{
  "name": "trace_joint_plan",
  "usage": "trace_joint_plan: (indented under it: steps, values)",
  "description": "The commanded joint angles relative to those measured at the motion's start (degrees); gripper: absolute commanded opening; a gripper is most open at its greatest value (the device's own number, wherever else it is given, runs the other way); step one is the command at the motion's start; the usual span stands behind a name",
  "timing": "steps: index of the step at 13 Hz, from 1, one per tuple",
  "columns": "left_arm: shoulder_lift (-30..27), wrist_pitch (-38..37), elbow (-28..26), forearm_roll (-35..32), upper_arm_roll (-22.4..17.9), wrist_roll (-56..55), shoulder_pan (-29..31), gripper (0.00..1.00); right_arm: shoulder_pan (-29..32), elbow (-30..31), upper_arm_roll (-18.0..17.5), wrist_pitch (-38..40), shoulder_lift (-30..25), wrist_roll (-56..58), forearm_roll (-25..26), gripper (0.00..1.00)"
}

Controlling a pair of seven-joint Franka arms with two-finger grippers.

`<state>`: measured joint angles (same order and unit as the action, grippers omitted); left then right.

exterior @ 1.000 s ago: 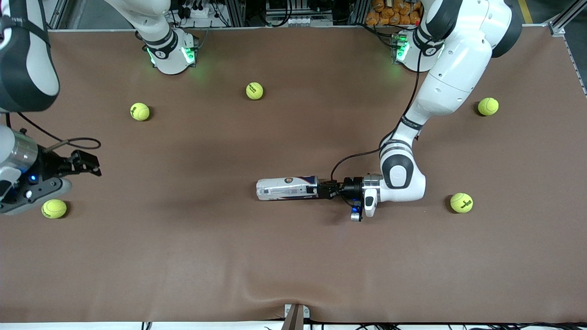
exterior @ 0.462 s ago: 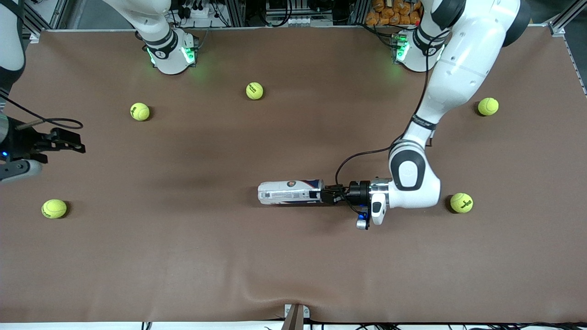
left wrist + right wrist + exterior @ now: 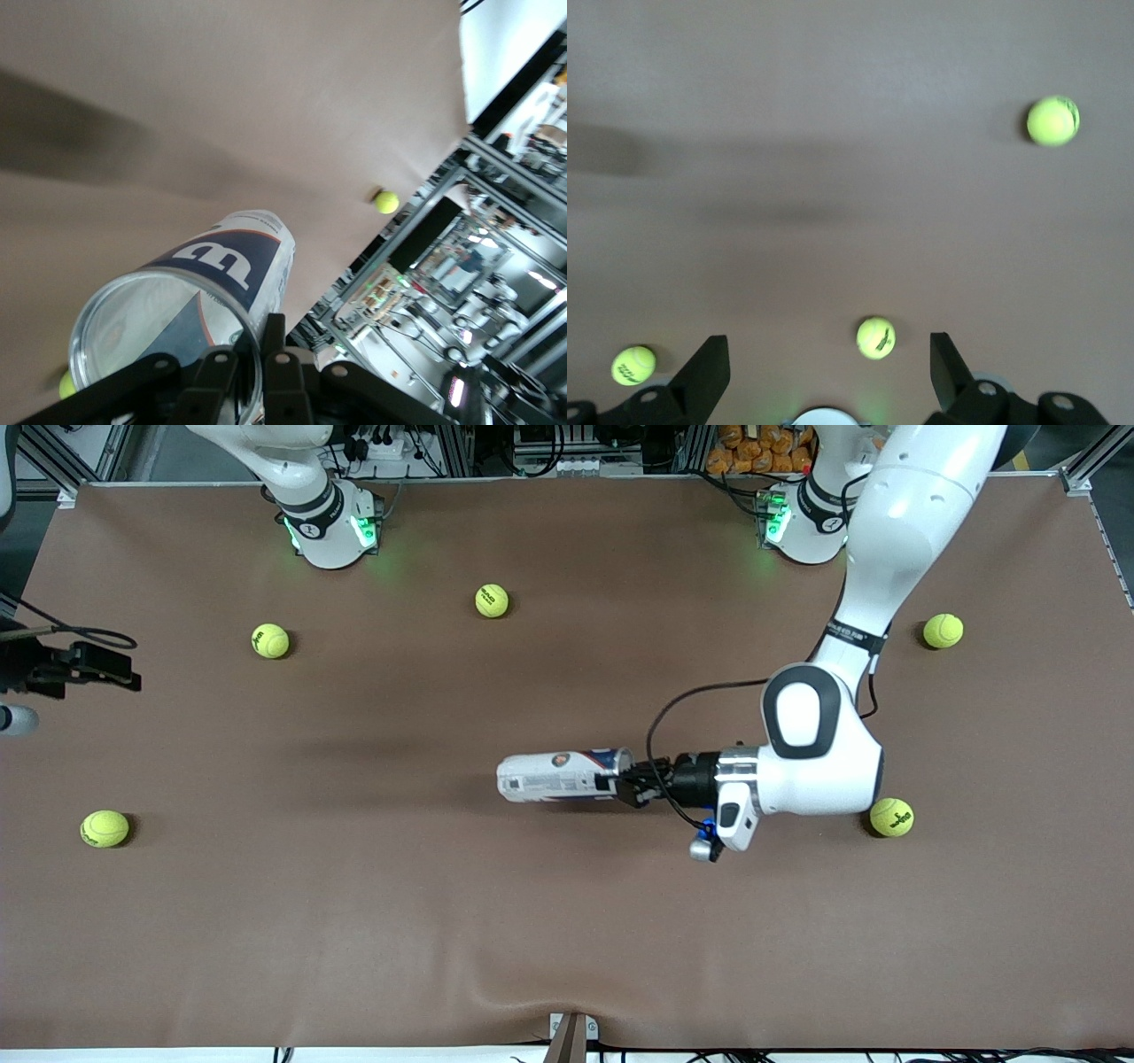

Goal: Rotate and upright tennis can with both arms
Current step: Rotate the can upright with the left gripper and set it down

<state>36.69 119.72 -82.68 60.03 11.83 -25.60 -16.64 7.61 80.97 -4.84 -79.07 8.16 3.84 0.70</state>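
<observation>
The tennis can (image 3: 556, 777), a clear tube with a white and navy label, is held on a slant in the air over the middle of the brown table (image 3: 567, 921). My left gripper (image 3: 623, 782) is shut on the can's silvery rim, one finger inside the open mouth and one outside. The rim end is raised high. In the left wrist view the can (image 3: 221, 283) points away from the left gripper (image 3: 257, 372). My right gripper (image 3: 111, 671) is open and empty, in the air over the right arm's end of the table. Its open fingers show in the right wrist view (image 3: 828, 372).
Several yellow-green tennis balls lie loose on the table: one (image 3: 891, 817) beside the left arm's wrist, one (image 3: 943, 631) near that end's edge, two (image 3: 492, 600) (image 3: 270, 640) near the right arm's base, one (image 3: 104, 828) under the right gripper's end.
My left gripper has raised the can's rim end and drawn it slightly toward the left arm's end. My right gripper has pulled back toward the table's edge, off the ball there.
</observation>
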Motion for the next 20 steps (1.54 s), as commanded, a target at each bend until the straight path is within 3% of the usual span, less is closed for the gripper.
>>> trace_joint_plan:
  steps: [1, 3, 10, 13, 15, 20]
  values:
    - [-0.22, 0.87, 4.53, -11.46, -1.46, -15.2, -5.32, 0.0, -2.15, 8.14, 0.62, -2.13, -7.09, -5.33, -0.97, 1.0]
    - [0.31, 0.87, 7.88, -17.99, -1.72, -23.67, -9.09, 0.0, -2.51, 9.91, 0.62, -4.33, -7.98, -5.33, -0.97, 1.0]
    - [-0.92, -0.01, 9.37, -47.42, -2.6, -35.29, -20.95, 0.0, -6.73, 9.82, 0.62, -7.68, -7.72, -5.25, -0.97, 1.0]
    - [-0.83, -3.52, 9.47, -60.79, -5.58, -37.15, -28.51, 0.0, -6.47, 9.82, 0.8, -7.68, -7.55, -5.07, -0.97, 1.0]
    - [-0.57, -4.23, 9.47, -63.88, -7.43, -37.15, -31.51, 0.0, -6.38, 9.91, 0.8, -7.59, -7.46, -5.07, -0.97, 1.0]
    - [1.89, -3.53, 9.47, -66.09, -7.7, -35.31, -33.81, 0.0, -5.42, 9.82, 1.06, -7.68, -7.2, -4.46, -0.97, 1.0]
